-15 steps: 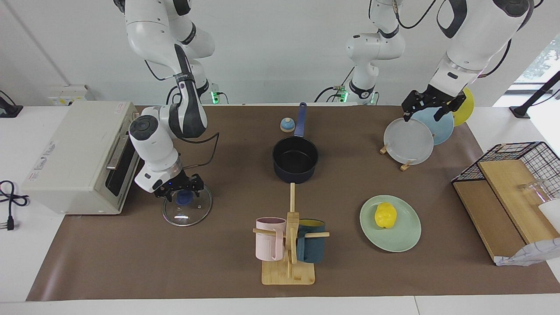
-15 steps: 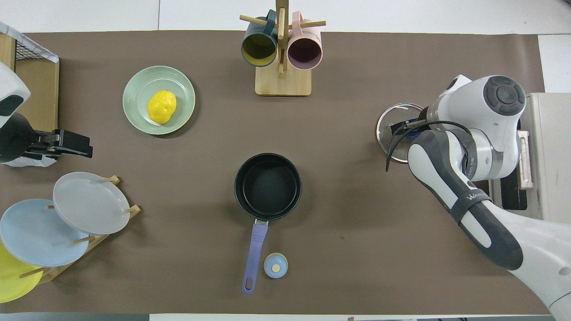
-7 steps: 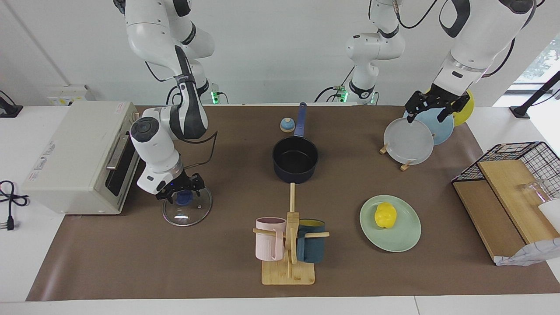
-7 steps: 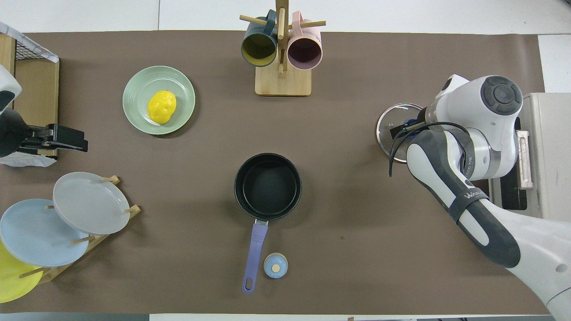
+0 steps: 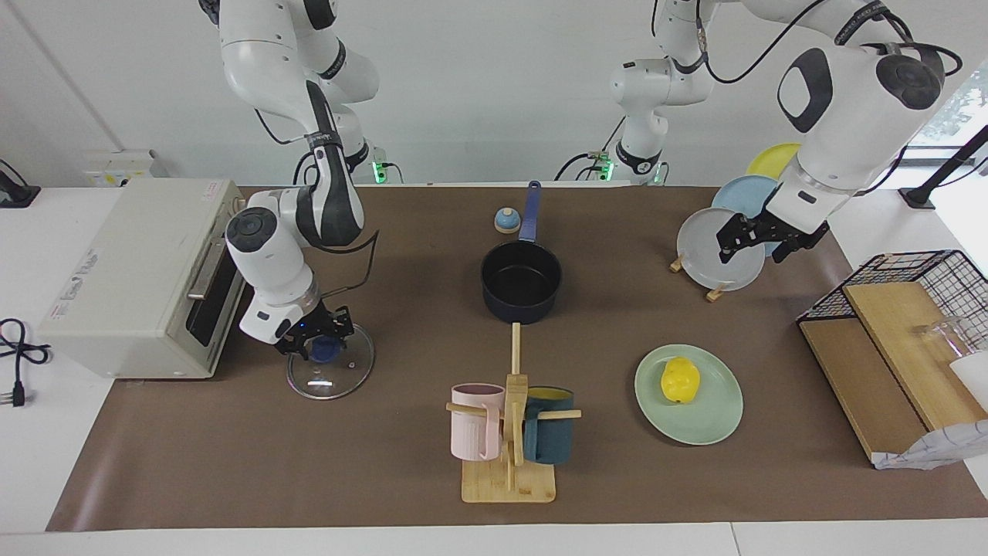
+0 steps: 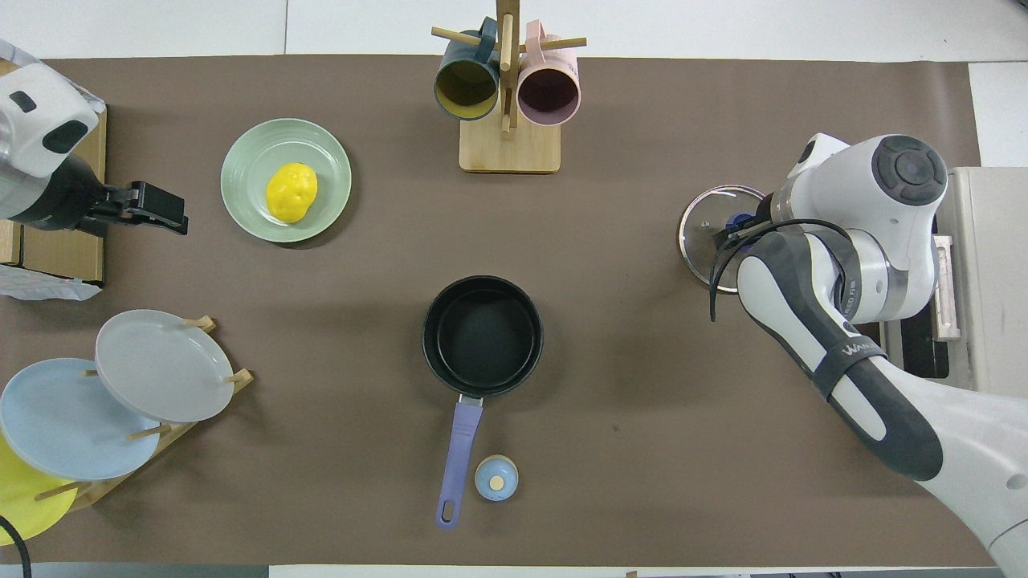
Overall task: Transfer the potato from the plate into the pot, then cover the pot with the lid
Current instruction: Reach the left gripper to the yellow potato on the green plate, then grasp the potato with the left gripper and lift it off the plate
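The yellow potato (image 5: 680,381) (image 6: 291,192) lies on the mint-green plate (image 5: 718,421) (image 6: 329,152) toward the left arm's end of the table. The navy pot (image 5: 521,282) (image 6: 482,335) stands with nothing in it at the middle, its handle pointing to the robots. The glass lid (image 5: 330,380) (image 6: 700,234) lies flat on the mat beside the toaster oven. My right gripper (image 5: 318,341) is down on the lid, closing on its blue knob. My left gripper (image 5: 755,247) (image 6: 170,218) hangs open and holds nothing, over the mat between the wooden boards and the plate.
A mug stand (image 5: 509,432) with a pink and a teal mug stands farther from the robots than the pot. A small bell (image 5: 506,221) sits by the pot's handle. A plate rack (image 5: 718,251), a wire basket with boards (image 5: 911,309) and a toaster oven (image 5: 139,270) line the table's ends.
My right gripper has begun to close on the lid's knob. My left arm has swung away from over the plate rack toward the mint-green plate, its gripper still open.
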Action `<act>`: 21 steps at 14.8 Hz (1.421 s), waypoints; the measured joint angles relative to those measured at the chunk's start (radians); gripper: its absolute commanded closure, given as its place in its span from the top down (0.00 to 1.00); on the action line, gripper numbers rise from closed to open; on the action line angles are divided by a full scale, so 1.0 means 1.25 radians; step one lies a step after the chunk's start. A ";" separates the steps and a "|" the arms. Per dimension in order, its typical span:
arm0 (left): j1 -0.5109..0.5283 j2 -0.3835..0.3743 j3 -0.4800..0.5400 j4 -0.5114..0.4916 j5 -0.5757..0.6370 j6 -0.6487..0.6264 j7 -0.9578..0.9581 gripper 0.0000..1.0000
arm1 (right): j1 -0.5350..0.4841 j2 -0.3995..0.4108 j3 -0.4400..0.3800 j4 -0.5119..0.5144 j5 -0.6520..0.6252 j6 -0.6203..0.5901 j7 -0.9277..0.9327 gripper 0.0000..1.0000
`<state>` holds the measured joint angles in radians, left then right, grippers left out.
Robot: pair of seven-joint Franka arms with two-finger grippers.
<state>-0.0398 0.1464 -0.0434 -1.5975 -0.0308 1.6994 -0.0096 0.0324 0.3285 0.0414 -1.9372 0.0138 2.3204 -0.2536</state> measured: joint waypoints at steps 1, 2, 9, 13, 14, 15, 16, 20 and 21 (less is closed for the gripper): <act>0.001 0.022 0.000 0.014 0.000 0.013 0.001 1.00 | -0.001 0.000 0.000 0.000 0.000 -0.001 -0.005 0.39; 0.001 0.046 -0.001 0.027 -0.001 0.035 0.001 1.00 | -0.001 0.001 0.000 0.001 0.000 -0.003 -0.006 0.33; -0.017 0.198 -0.013 0.043 0.002 0.216 0.020 1.00 | 0.002 0.001 0.002 0.021 0.000 -0.047 -0.006 0.00; -0.051 0.246 -0.015 0.044 0.007 0.256 0.058 1.00 | 0.007 0.001 0.004 0.052 0.000 -0.085 -0.005 0.00; -0.057 0.254 -0.015 0.043 0.007 0.270 0.064 1.00 | 0.008 0.001 0.004 0.053 0.000 -0.086 -0.004 0.00; -0.063 0.262 -0.015 0.041 0.007 0.288 0.069 1.00 | 0.008 0.001 0.004 0.053 0.000 -0.087 -0.004 0.00; -0.067 0.269 -0.015 0.039 0.011 0.302 0.076 1.00 | 0.010 0.002 0.004 0.053 0.000 -0.088 -0.004 0.00; -0.071 0.288 -0.015 0.033 0.036 0.316 0.107 1.00 | 0.025 0.002 0.004 0.054 0.000 -0.091 -0.001 0.00; -0.072 0.290 -0.015 0.029 0.036 0.327 0.109 1.00 | 0.026 0.002 0.004 0.054 0.000 -0.091 0.001 0.00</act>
<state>-0.1302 0.5092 -0.0622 -1.5618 0.0144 2.1087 0.1263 0.0652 0.3313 0.0467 -1.8694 0.0141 2.2061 -0.2528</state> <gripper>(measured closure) 0.000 0.348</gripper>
